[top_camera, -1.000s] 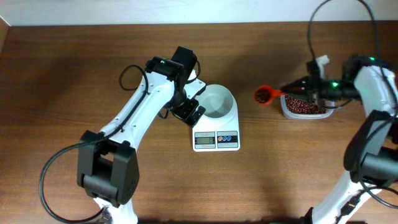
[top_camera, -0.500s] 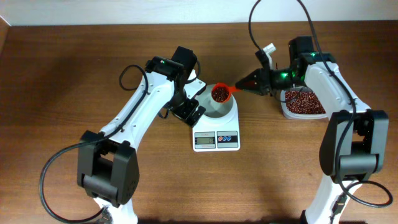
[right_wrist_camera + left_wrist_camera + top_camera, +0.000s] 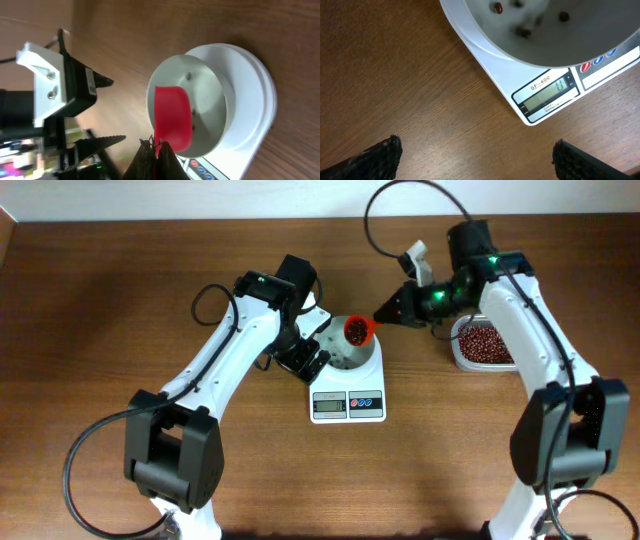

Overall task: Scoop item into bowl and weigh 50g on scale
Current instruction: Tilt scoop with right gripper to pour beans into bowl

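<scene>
Jaws of the right gripper (image 3: pixel 388 312) are clamped on the handle of a red scoop (image 3: pixel 357 330); those of the left gripper (image 3: pixel 304 360) stand wide apart, holding nothing.
The scoop, loaded with beans (image 3: pixel 354 329), hangs tilted over the white bowl (image 3: pixel 340 362), which sits on the scale (image 3: pixel 348 405). A few beans lie inside the bowl. The left gripper sits just beside the bowl's left edge. More beans fill the clear tub (image 3: pixel 458 356) to the right of the scale.

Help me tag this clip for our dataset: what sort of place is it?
Probably a robotics lab bench, not a kitchen: two robot arms work at a wooden table, with a scale, bowl, red scoop and bean tub set out.
</scene>
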You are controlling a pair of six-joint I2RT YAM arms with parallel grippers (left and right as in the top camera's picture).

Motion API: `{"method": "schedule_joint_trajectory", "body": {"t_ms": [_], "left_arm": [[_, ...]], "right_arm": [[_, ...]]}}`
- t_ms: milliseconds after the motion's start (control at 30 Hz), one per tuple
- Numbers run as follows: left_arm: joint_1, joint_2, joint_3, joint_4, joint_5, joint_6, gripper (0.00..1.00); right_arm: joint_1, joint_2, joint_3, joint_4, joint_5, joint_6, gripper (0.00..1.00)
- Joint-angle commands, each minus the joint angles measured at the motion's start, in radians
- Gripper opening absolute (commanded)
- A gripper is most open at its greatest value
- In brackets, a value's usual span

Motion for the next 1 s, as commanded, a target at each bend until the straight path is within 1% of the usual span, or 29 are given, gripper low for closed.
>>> {"method": "schedule_joint_trajectory", "body": {"t_ms": [0,100,167,233,433,667,733,800,833,900,933,967], "left_arm": [[-0.003,0.009,0.003,0.002,0.004,0.005,0.99],[-0.003,0.009,0.003,0.002,0.004,0.005,0.99],[-0.003,0.009,0.003,0.002,0.004,0.005,0.99],[-0.003,0.009,0.003,0.002,0.004,0.005,0.99],[-0.003,0.009,0.003,0.002,0.004,0.005,0.99],[-0.003,0.009,0.003,0.002,0.004,0.005,0.99],[-0.003,0.009,0.003,0.002,0.004,0.005,0.99],[-0.003,0.009,0.003,0.002,0.004,0.005,0.99],[-0.003,0.009,0.003,0.002,0.004,0.005,0.99],[-0.003,0.009,0.003,0.002,0.004,0.005,0.99],[-0.003,0.009,0.003,0.002,0.004,0.005,0.99],[-0.003,0.009,0.003,0.002,0.004,0.005,0.99]], "right_arm": [[0.051,-0.064,0.023,0.0,0.156,-0.01,0.04],[0.097,-0.098,0.03,0.0,0.262,-0.063,0.04],[0.114,-0.101,0.037,0.001,0.346,-0.063,0.04],[0.12,-0.101,0.037,0.013,0.352,-0.098,0.04],[0.12,-0.101,0.037,0.053,0.295,-0.1,0.04],[0.13,-0.101,0.037,0.038,0.277,-0.1,0.04],[0.162,-0.101,0.037,0.037,0.315,-0.105,0.04],[0.192,-0.101,0.037,0.045,0.481,-0.1,0.04],[0.194,-0.101,0.037,0.046,0.474,-0.104,0.04],[0.195,-0.101,0.037,0.029,0.425,-0.164,0.04],[0.192,-0.101,0.037,0.027,0.445,-0.111,0.04],[0.192,-0.101,0.037,0.027,0.414,-0.113,0.04]]}}
